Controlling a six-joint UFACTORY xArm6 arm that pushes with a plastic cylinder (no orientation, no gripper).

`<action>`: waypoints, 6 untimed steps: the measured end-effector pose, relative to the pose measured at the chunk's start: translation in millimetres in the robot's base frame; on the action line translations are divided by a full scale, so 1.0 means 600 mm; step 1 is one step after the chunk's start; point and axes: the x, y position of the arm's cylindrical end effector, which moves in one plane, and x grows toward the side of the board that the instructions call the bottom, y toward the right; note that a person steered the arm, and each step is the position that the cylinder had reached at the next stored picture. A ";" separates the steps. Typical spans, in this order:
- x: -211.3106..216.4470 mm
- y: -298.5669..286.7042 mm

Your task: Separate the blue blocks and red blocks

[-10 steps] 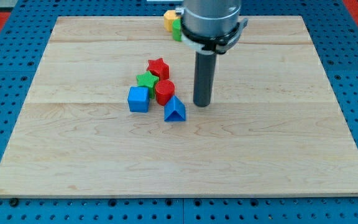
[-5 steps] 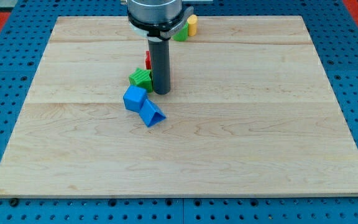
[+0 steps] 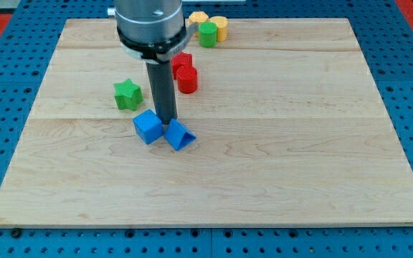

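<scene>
My tip [image 3: 165,120] rests on the board just above and between the two blue blocks. The blue cube [image 3: 148,127] lies at its lower left and the blue triangular block [image 3: 179,135] at its lower right, both close to it. The red cylinder [image 3: 186,79] stands up and right of the rod, with a red star-like block [image 3: 183,61] just above it, partly hidden by the rod. A green star [image 3: 127,94] lies to the left of the rod.
A green cylinder [image 3: 207,34], a yellow cylinder [image 3: 221,27] and another yellow block [image 3: 197,17] sit together at the board's top edge. The wooden board [image 3: 300,143] lies on a blue pegboard.
My tip has moved left and down, from right of the cluster to between the blue blocks. The green star has been pushed left. The blue blocks have shifted left and down, away from the reds.
</scene>
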 end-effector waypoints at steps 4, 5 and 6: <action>-0.015 0.026; -0.025 -0.080; -0.002 -0.110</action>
